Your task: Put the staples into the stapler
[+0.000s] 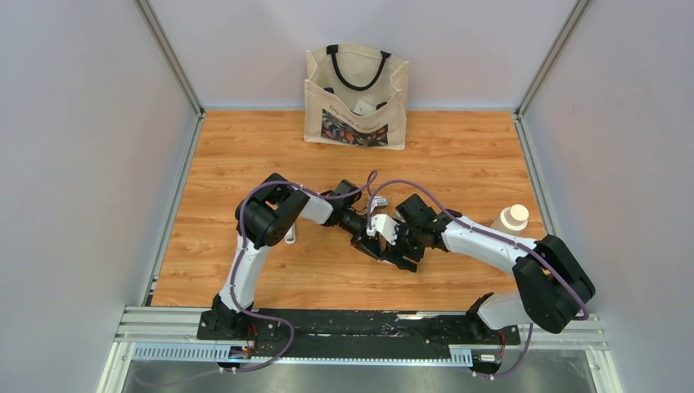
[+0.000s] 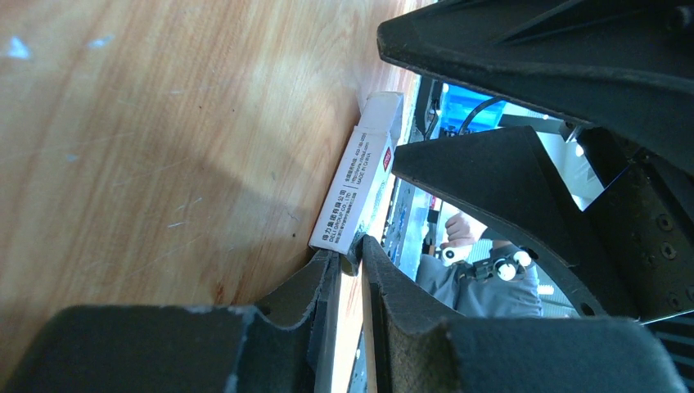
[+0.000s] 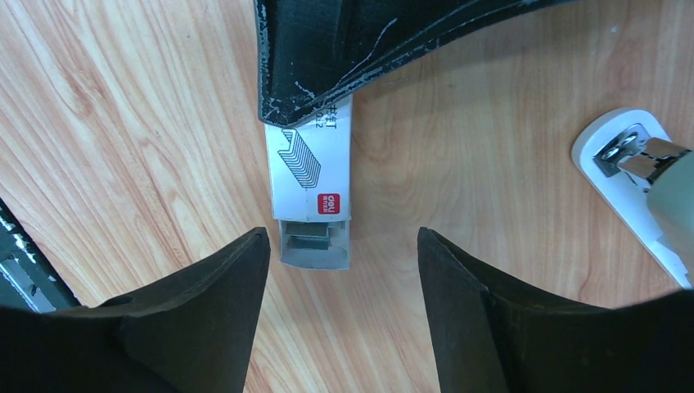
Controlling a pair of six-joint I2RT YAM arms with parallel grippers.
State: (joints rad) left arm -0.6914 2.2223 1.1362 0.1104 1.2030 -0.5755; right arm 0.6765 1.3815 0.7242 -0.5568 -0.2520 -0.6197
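Note:
My left gripper [image 2: 352, 254] is shut on one end of a small white staple box [image 2: 360, 180], which lies on the wooden table. In the right wrist view the box [image 3: 309, 172] has a red logo, and its inner tray is slid out toward me. A short strip of grey staples [image 3: 311, 240] lies in the tray. My right gripper [image 3: 340, 246] is open and empty, its fingers either side of the tray end and just short of it. A white stapler [image 3: 626, 172] with a metal part lies to the right, also seen in the top view [image 1: 378, 201].
A canvas tote bag [image 1: 356, 98] stands at the back of the table. A white bottle [image 1: 511, 219] stands at the right, beside my right arm. A small white object [image 1: 290, 237] lies partly under my left arm. Walls close in both sides.

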